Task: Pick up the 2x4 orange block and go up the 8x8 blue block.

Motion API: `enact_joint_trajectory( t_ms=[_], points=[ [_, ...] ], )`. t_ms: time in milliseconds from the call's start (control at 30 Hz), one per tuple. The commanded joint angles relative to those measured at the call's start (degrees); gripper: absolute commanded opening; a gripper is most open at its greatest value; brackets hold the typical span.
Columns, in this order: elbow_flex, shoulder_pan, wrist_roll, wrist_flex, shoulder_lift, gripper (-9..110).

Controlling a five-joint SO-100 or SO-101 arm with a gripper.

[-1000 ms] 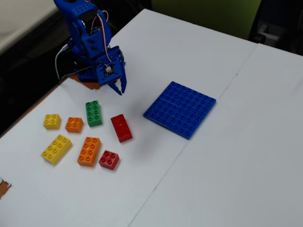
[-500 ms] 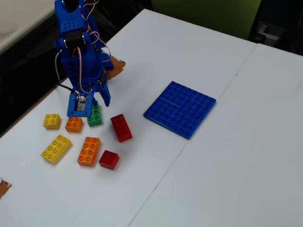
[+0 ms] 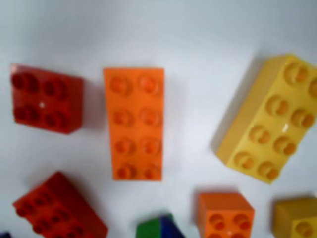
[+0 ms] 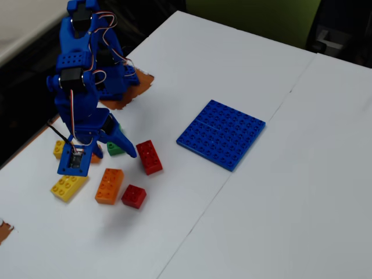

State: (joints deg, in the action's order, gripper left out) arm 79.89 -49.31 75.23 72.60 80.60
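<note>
Hovering over the cluster of bricks at the table's left in the fixed view, my claw (image 4: 119, 142) hangs above the pieces, one blue finger reaching down toward the green brick (image 4: 115, 149); whether the jaws stand wide or narrow I cannot tell, since the wrist view shows only a blue tip at its bottom edge and the fixed view shows the fingers from the side. Nothing is held.

Directly beneath the wrist camera lies the 2x4 orange block (image 3: 133, 124), flat on the white table (image 4: 279, 192), studs up, long side running up and down that view. In the fixed view it sits just below my wrist housing, at (image 4: 109, 185). Around it, close but apart: a red square brick (image 3: 45, 98) to its left in the wrist view, a long yellow brick (image 3: 270, 119) tilted to its right, a long red brick (image 3: 57, 210) at lower left, a small orange square brick (image 3: 225, 214) at lower right.

By my reckoning the task is barely begun: the approach is under way, the grasp not yet made, the carry and placement all ahead.

Well apart to the right in the fixed view rests the 8x8 blue block (image 4: 221, 133), flat, its studded top bare. No containers appear in either view.
</note>
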Motion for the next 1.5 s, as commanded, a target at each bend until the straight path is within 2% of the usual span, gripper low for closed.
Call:
enact_joint_trajectory(
  t_ms=[0,300,933,1467],
  points=[
    [-4.13,-1.85,2.64,-1.93,-2.02,34],
    [-15.56,-5.1,8.79,-0.35,-11.95,31],
    [-16.0,-4.31,9.49,-6.24,-18.98,26],
    [-16.0,-2.2,12.48,-4.04,-16.96,5]
  ],
)
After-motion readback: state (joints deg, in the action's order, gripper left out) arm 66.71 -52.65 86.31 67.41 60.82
